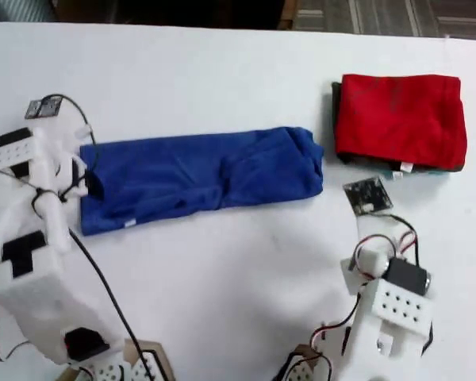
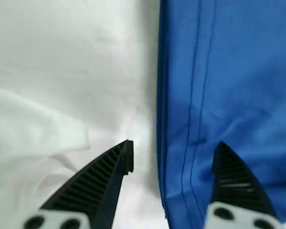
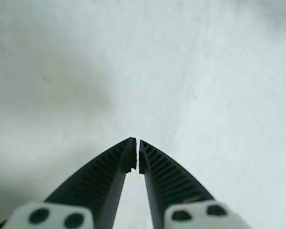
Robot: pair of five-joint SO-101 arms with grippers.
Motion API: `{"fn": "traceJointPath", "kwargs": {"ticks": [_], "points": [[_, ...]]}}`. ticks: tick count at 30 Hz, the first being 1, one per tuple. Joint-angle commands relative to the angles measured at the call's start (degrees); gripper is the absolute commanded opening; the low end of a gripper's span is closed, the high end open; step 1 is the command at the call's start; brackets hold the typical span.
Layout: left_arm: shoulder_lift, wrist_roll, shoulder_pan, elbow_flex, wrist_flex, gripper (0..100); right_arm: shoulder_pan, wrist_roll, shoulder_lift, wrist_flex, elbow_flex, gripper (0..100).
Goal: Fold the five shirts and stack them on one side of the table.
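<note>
A blue shirt (image 1: pixel 198 176) lies folded into a long strip across the middle of the table. My left gripper (image 1: pixel 91 184) is at the strip's left end and stands open. In the left wrist view one finger is over the white table, the other over the blue shirt (image 2: pixel 229 86), with the hem edge between them; left gripper (image 2: pixel 174 152). A folded red shirt (image 1: pixel 400 119) tops a small stack at the far right, with darker cloth showing beneath it. My right gripper (image 3: pixel 137 155) is shut with nothing in it, over bare table; its arm (image 1: pixel 389 305) is at the front right.
The white table (image 1: pixel 222 71) is covered by a cloth. Cables run from the left arm across the front left. A small circuit board (image 1: pixel 367 194) sits near the stack's front edge, and another (image 1: pixel 44 105) near the left arm.
</note>
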Motion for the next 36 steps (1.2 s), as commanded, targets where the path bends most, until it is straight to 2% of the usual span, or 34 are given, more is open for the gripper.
{"fn": "traceJointPath", "kwargs": {"ticks": [1,9,16,22,25,29,36], "points": [[2.99,3.69,0.88,-6.55,3.43,28,2.51,1.23,-1.98,-0.57,0.97,1.9],[15.91,9.14,3.78,-17.71,13.19,28,2.95,1.23,-2.24,-0.57,1.58,1.9],[24.53,9.05,6.77,-29.05,24.00,28,2.95,0.88,-2.24,-0.57,1.58,1.9],[29.98,8.97,7.21,-37.23,28.84,28,2.95,0.79,-2.24,-3.21,4.22,1.9],[32.44,7.12,7.82,-40.66,30.77,20,2.95,0.79,-2.24,-9.27,10.20,1.9],[34.99,6.68,8.00,-42.59,31.12,1,2.95,0.79,-2.42,-15.16,16.44,1.9],[33.05,6.59,5.36,-42.77,31.21,3,2.77,0.79,-4.09,-14.99,17.14,1.9]]}}
